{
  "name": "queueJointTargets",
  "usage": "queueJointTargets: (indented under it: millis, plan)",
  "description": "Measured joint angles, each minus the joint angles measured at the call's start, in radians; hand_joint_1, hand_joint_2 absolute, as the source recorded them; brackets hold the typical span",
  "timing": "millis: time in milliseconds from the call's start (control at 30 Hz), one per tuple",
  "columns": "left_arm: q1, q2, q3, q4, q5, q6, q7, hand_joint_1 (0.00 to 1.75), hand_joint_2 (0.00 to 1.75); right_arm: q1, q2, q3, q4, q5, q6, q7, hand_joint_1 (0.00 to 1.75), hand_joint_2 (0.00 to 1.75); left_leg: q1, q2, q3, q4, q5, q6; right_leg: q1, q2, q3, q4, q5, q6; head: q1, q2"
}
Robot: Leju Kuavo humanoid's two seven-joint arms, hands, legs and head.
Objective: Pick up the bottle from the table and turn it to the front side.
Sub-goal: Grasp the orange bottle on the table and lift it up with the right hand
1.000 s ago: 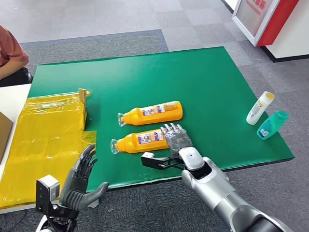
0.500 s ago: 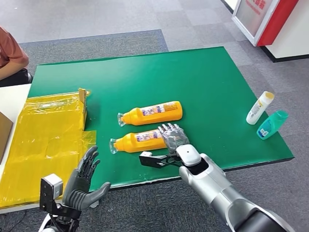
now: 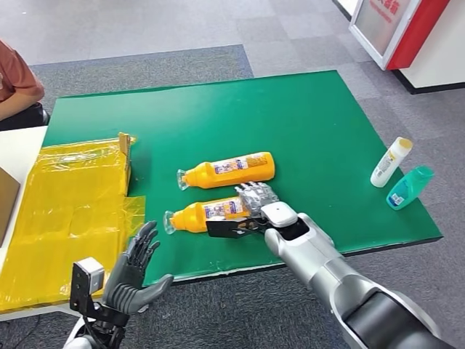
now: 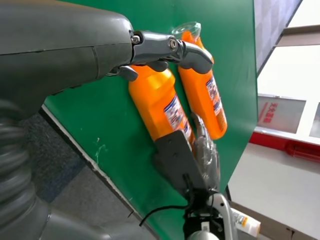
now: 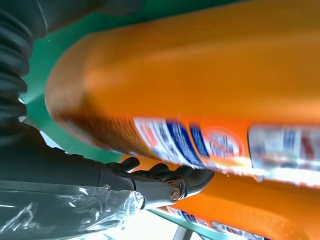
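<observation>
Two orange bottles with blue-and-white labels and clear caps lie mid-frame on the green counter. Yellow plastic sheeting covers the left; at right, a white bottle with a yellow cap and a teal bottle.

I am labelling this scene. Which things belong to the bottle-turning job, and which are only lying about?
Job: the near orange bottle, the right hand on its base end, the green table.

Lying about: far orange bottle, yellow plastic sheet, white bottle, teal bottle.

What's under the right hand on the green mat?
The right hand covers the base end of the nearer orange plastic bottle lying on the green mat. Contact underneath is hidden.
</observation>
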State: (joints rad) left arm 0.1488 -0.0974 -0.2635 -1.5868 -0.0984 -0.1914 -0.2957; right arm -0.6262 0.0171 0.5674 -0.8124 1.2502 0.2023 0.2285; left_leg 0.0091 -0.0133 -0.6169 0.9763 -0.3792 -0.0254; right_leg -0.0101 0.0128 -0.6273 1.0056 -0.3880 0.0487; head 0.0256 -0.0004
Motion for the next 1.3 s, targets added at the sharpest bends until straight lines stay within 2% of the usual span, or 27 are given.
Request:
queueJointTargets:
  millis: [67, 333, 833, 1100, 1300]
  plan:
    - [-0.004, 0.000, -0.005, 0.014, 0.005, -0.001, -0.001, 0.00, 1.75, -0.013, 0.004, 0.004, 0.028, -0.007, -0.004, 0.000, 1.75, 1.75, 0.000, 0.000, 0.000, 0.000, 0.000, 0.000, 0.000, 0.000, 0.000, 0.000, 0.000, 0.000, 0.000, 0.000]
    - [-0.010, 0.000, -0.009, 0.042, 0.016, -0.002, -0.002, 0.00, 1.75, -0.032, 0.005, 0.022, 0.075, -0.040, -0.027, -0.011, 1.75, 1.75, 0.000, 0.000, 0.000, 0.000, 0.000, 0.000, 0.000, 0.000, 0.000, 0.000, -0.001, 0.000, 0.000, 0.000]
    - [-0.010, 0.003, -0.007, 0.051, 0.016, 0.003, -0.008, 0.00, 1.75, -0.030, 0.004, 0.034, 0.061, -0.132, -0.047, -0.042, 1.75, 1.75, 0.000, 0.000, 0.000, 0.000, 0.000, 0.000, 0.000, 0.000, -0.001, 0.000, -0.001, 0.000, 0.000, 0.000]
    - [-0.010, 0.007, -0.007, 0.059, 0.016, 0.006, -0.021, 0.00, 1.75, -0.024, -0.002, 0.015, 0.025, -0.285, -0.025, -0.120, 1.75, 1.75, 0.000, 0.000, 0.000, 0.000, 0.000, 0.000, 0.000, 0.000, -0.001, 0.000, -0.001, 0.000, 0.000, 0.000]
    - [-0.010, 0.014, -0.007, 0.070, 0.020, 0.009, -0.044, 0.00, 1.75, -0.004, -0.024, -0.029, -0.031, -0.518, 0.012, -0.204, 1.75, 1.75, 0.000, 0.000, 0.000, 0.000, 0.000, 0.000, 0.000, 0.000, -0.001, 0.000, -0.001, 0.000, 0.000, 0.000]
